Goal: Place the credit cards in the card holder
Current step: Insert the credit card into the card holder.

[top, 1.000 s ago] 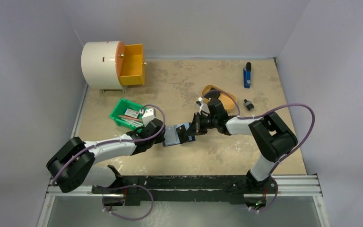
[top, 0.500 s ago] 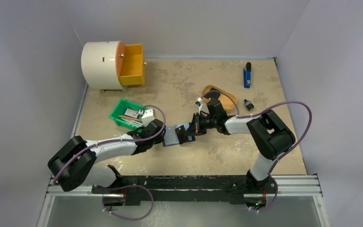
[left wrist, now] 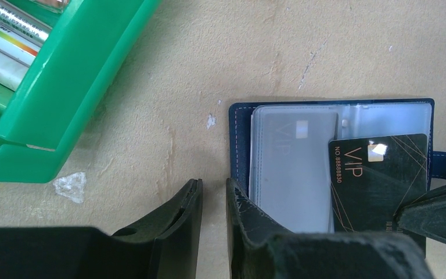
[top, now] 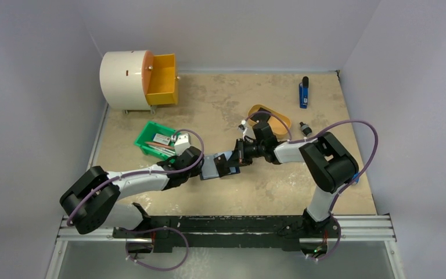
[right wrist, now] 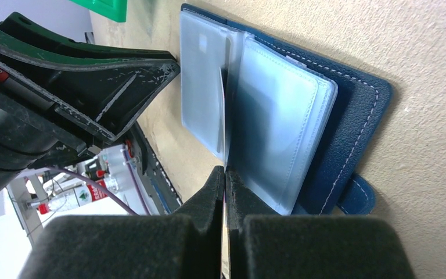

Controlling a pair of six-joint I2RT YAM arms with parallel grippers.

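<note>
**Operator:** What are my grippers holding?

**Spotter:** Your right gripper (right wrist: 225,174) is clamped on the black credit card (left wrist: 377,174). It holds the card edge-on between its fingers so that it can slide into a pocket. Your left gripper (left wrist: 213,187) has its jaws a sliver apart, with nothing visible between them. One finger lies over the near edge of the card holder (left wrist: 241,119), likely to pin it against the push. I can't tell whether it actually presses.

**Operator:** Where is the holder?

**Spotter:** It lies open on the table (left wrist: 267,52), just ahead of both grippers. The card's far end sits among the clear sleeves (right wrist: 279,116). A paler card (left wrist: 293,145) already shows through the sleeve ahead of your left gripper.

**Operator:** What is further out?

**Spotter:** The green bin (left wrist: 64,87) is ahead-left of your left gripper and holds long, pen-like items. The yellow tray (top: 280,120) sits just beyond your right gripper, with its contents hidden.
</note>
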